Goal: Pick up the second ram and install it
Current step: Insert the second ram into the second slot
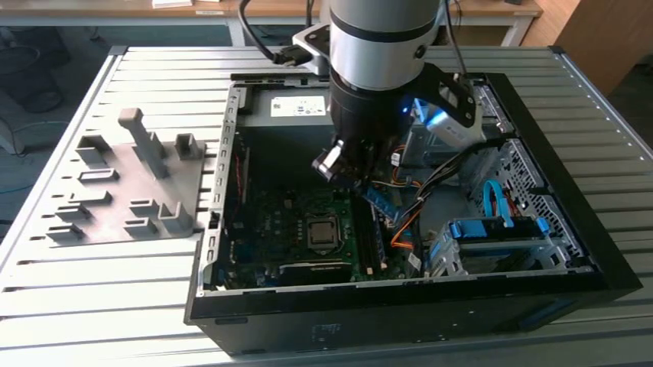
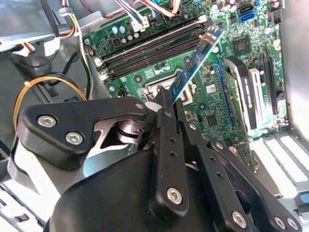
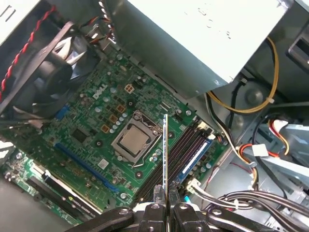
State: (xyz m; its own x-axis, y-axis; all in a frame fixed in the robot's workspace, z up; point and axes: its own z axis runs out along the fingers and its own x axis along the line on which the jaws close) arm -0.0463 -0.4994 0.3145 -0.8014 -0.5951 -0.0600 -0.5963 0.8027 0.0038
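Evidently light, thin and stiff, the second ram (image 2: 195,60) is also fragile. Its chips and contact edge are best left untouched, so a short end or the bare long edges look like the places to take hold. The fingers (image 3: 158,192) pinch it at one short end, pressed flat against both faces. It hangs in the air above the memory slots (image 3: 181,145), apart from them and beside the CPU socket (image 3: 133,140).

In the first wrist view the stick is seen edge-on, a thin line at a clear slant to the slots, which helps in judging alignment. The second wrist view gives its broad blue face and its tilt over the motherboard (image 2: 212,111). The exterior view adds the gripper (image 1: 352,172) reaching down inside the open computer case (image 1: 408,321). The grey fixture plate (image 1: 122,183) lies beside the case on the slatted surface (image 1: 102,298).
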